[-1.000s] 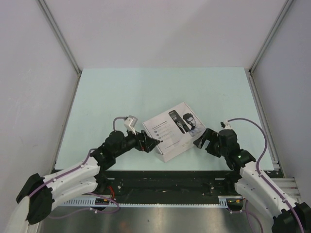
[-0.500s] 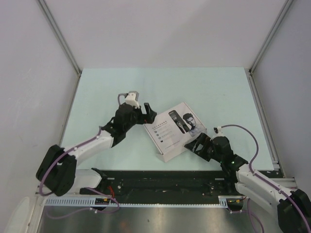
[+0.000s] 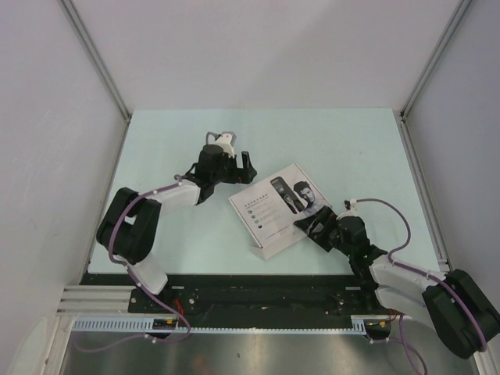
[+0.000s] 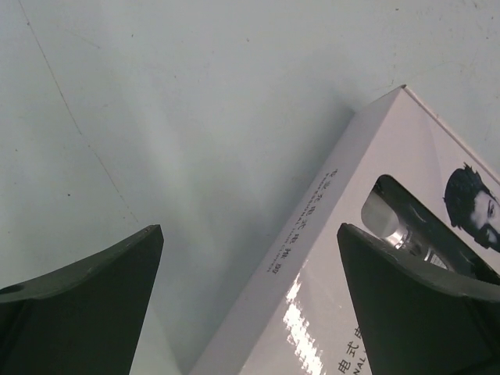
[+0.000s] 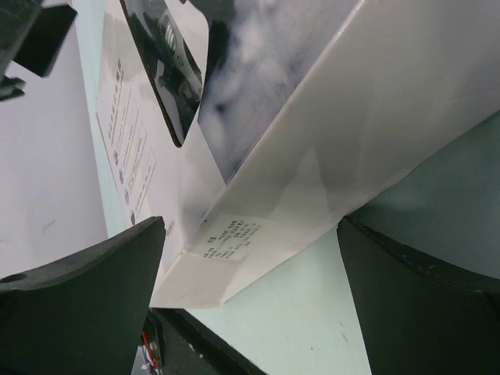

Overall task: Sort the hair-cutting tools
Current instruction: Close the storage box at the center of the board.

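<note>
A white clipper box [image 3: 281, 211] is seen lying flat and skewed on the pale green counter [image 3: 180, 133], with its printed lid [image 4: 391, 234] shut. None of the hair-cutting tools can be seen loose anywhere; they are judged to be inside the box, so no sorting has been started. The left claw [image 4: 250, 230] is spread wide and empty at the box's far-left corner, one finger over the lid and the other over bare counter. The right claw [image 5: 250, 225] is likewise released and empty, set low at the near-right side, whose edge lies between its fingers. The step in hand is judged to be the opening of the box. Several risks are noted. If the box is pressed from one corner only, it may be slid or spun across the smooth counter instead of being held. If the lid is lifted while the tray is not pinned, the whole box may be raised and tipped, and the small parts scattered.
</note>
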Robot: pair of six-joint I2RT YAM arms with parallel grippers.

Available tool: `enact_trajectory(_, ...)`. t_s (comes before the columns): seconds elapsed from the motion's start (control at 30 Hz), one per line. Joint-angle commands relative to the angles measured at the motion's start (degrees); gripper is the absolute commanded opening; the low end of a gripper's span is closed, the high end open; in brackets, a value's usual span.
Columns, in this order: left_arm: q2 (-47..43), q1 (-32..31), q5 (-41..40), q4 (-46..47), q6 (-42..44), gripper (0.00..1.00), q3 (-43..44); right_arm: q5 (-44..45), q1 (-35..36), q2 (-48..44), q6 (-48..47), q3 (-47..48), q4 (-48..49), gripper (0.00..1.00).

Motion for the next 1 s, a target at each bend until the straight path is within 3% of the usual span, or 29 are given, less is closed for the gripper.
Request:
enact_trajectory(0.0, 1.27, 2.37, 6.83, 0.82, -0.53, 1.00, 1.22, 0.09, -3.18, 5.61, -2.47, 0.83, 2.54, 1.00)
enact_trajectory(0.37, 4.69, 4.31, 9.82, 0.90, -1.59, 1.00, 2.27, -9.06, -9.69, 26.96, -14.69, 13.21, 10.38, 1.00)
enact_trajectory(0.6, 2.94, 4.31, 15.35, 0.90, -3.34, 1.00, 2.54, -17.05, -15.22, 31.72, -15.40, 14.19, 9.86, 1.00)
enact_trajectory(0.8, -1.10, 4.05, 14.57, 0.38, -4.84, 1.00, 0.26, -18.64, -13.65, 30.59, -11.54, 11.03, 10.19, 1.00)
enact_trajectory(0.97, -3.12, 2.81, 7.81, -1.64, -2.29, 1.00, -3.79, -19.61, -13.30, 31.90, -2.50, 6.55, 22.03, 1.00)
